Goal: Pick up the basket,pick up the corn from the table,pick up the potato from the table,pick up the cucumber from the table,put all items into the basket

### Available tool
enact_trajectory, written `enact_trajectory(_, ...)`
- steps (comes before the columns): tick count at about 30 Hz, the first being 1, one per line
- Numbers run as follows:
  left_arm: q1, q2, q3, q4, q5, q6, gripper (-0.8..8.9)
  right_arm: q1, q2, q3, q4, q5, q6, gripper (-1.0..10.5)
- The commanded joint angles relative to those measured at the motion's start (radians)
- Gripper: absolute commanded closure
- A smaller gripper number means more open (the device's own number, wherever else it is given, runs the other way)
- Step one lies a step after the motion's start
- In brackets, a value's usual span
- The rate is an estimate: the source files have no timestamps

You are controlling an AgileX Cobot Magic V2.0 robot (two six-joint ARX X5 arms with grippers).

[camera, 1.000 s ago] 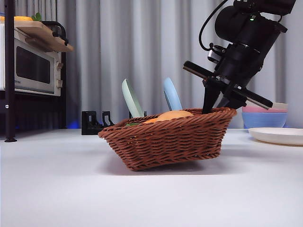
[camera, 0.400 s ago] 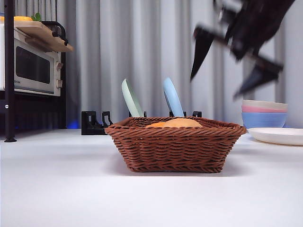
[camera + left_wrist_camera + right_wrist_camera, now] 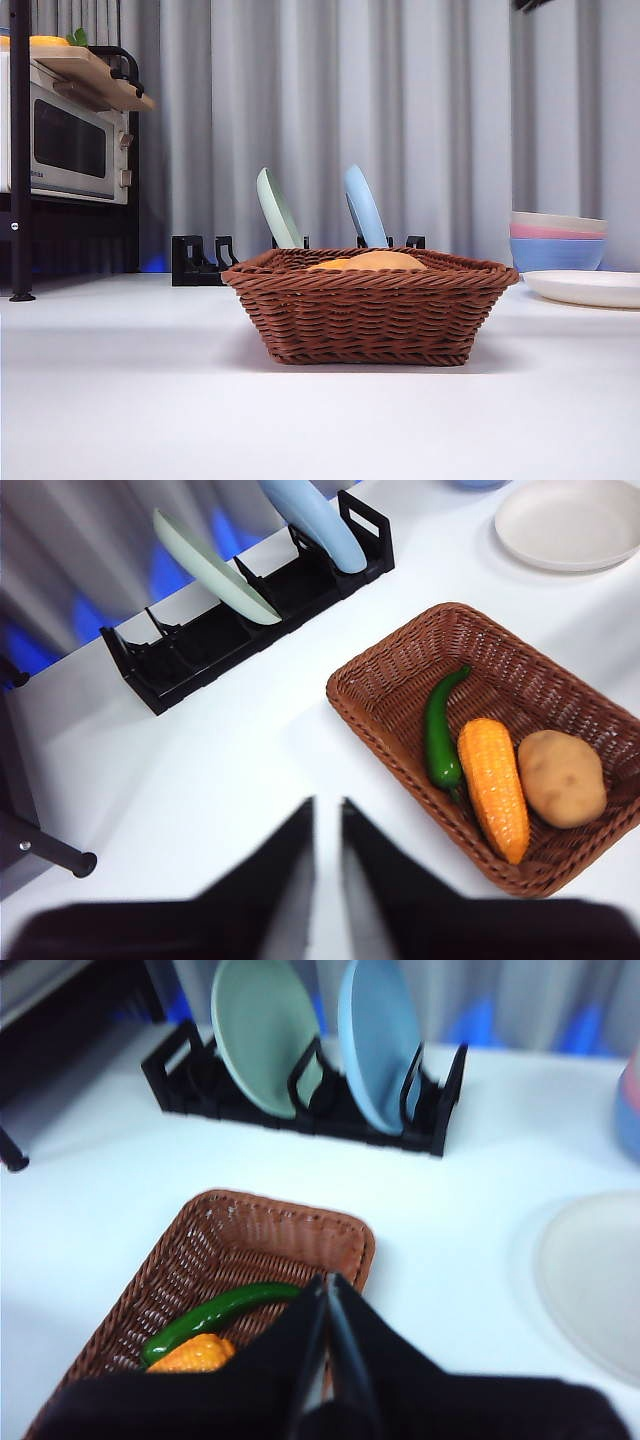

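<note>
Brown basket (image 3: 500,730) holding vegetables lies beyond both closed jaws.

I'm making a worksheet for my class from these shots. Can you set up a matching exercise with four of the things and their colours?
Things:
1. cucumber
2. corn
3. potato
4. basket

Colours:
A. brown wicker
B. orange-yellow
C. dark green
D. tan

Pairs: 1-C, 2-B, 3-D, 4-A
</note>
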Motion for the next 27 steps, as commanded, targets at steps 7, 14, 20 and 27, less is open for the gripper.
enact_trajectory(7, 0.002, -0.319, -0.528, 0.259, -0.010, 0.003, 8.21, 0.008, -0.314, -0.405, 0.218, 0.028, -0.021, 9.6)
enact_trajectory(14, 0.002, -0.381, -0.613, 0.182, -0.011, -0.069, 8.16, 0.006, -0.378, -0.449, 0.137, 0.030, 0.096, 9.5)
enact_trajectory(20, 0.002, -0.364, -0.613, 0.156, -0.011, -0.069, 8.16, 0.006, -0.375, -0.449, 0.135, 0.028, 0.096, 9.5)
enact_trajectory(27, -0.001, -0.364, -0.614, 0.140, -0.009, -0.065, 8.16, 0.006, -0.376, -0.449, 0.135, 0.028, 0.096, 9.5)
